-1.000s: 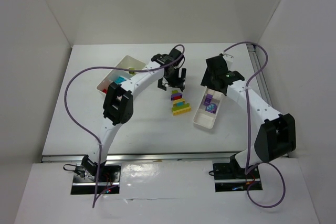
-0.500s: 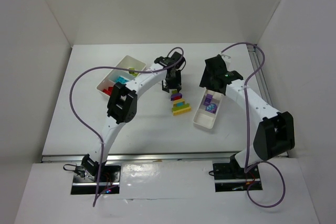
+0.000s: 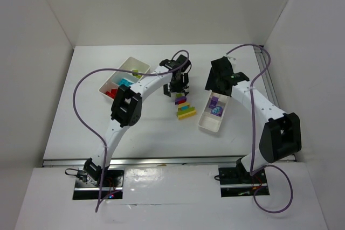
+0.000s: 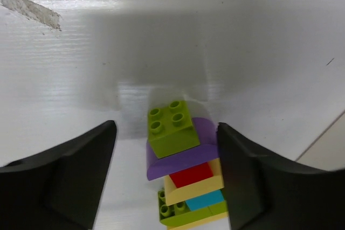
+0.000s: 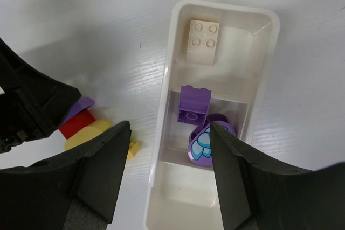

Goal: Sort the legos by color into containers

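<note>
Between the left tool (image 3: 179, 87) fingers (image 4: 70, 181): lego stack (image 4: 190, 187), lime green brick (image 4: 171, 129) topmost. Lowered around it just now, released; yet to pull any brick off.

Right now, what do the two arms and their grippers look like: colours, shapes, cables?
The left arm and right arm have white tubular links with chunky black joint housings. A thin purple-grey cable loops from each base up to the wrist. The left gripper and right gripper are black, with broad wedge-shaped matte fingers. No lettering is readable.
</note>
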Robot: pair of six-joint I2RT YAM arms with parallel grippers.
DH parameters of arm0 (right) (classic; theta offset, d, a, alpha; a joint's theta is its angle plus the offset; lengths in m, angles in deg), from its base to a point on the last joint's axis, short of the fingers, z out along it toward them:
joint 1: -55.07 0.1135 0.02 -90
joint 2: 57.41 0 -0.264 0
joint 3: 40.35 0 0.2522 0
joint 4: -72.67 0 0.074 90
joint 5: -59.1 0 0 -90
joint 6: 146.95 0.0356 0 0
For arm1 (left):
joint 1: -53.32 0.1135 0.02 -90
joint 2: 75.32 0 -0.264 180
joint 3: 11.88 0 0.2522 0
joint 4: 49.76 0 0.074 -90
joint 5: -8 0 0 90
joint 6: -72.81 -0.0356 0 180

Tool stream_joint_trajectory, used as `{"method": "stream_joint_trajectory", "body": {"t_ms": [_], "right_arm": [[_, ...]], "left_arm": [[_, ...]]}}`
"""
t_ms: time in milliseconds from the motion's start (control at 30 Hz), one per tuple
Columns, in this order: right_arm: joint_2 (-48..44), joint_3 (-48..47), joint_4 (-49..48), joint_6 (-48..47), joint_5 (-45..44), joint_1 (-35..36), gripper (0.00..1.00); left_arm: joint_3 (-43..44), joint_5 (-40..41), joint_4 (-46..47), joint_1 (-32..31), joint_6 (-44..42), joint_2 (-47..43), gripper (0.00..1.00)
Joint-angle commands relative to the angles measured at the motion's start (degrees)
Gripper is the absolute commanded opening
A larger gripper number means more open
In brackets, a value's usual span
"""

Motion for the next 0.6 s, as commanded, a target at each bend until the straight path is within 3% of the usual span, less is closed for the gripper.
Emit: {"method": "stream_joint_trajectory", "body": {"t_ms": [0,133,300,400,567], "right_arm": [[0.1,-0.3,-2.0,-0.8,0.2,-0.6,0.68],[0.1,0.2,-2.5,-1.3,0.7,-0.6,0.68],[1.2,0.2,-3.1,-1.9,1.8,-1.1,0.68],[1.2,-0.3,-3.1,-2.5,1.8,-1.1,0.68],[1.2,-0.3,-3.1,-3.7,1.3,-1.6,0.68]], "left_arm": [[-1.3,1.5,-3.1,0.4,0.2,-2.4,0.91],[-7.4,1.0,-3.2,3.6,3.6,-8.7,0.94],[-10.2,2.1,-2.6,4.8,8.4,-14.7,0.88],[-10.2,3.5,-2.6,5.5,9.7,-15.6,0.86],[-10.4,-3.0,-2.1,6.0,6.9,-13.7,0.85]]}}
